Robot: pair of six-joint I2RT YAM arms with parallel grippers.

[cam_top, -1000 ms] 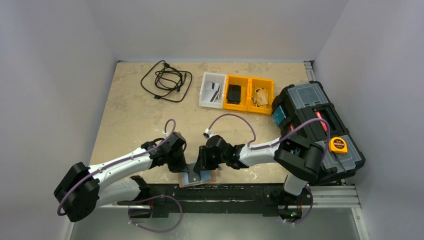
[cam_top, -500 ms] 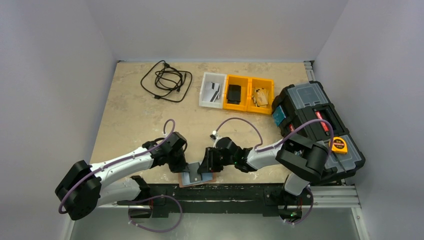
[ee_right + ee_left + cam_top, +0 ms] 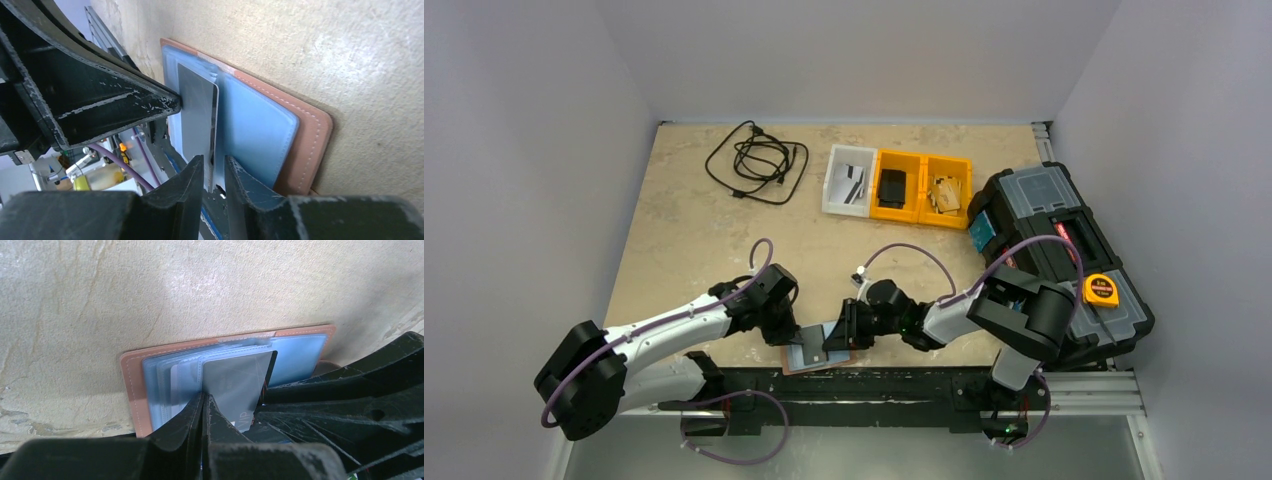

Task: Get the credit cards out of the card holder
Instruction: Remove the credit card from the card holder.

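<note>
As right pincer point(image 3: 214, 166) straddles grey card point(image 3: 196, 114), jaws seem barely apart.

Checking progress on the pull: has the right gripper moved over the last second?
Yes: the right gripper has shifted right and toward the camera, farther from the yellow trays.

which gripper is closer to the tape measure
Right. The right gripper sits left of the tape measure, at the card holder; the left gripper is just beyond it, farther left.

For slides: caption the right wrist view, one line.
Right gripper straddles the thin grey-silver card sticking out of the open reddish-brown leather card holder.
</note>
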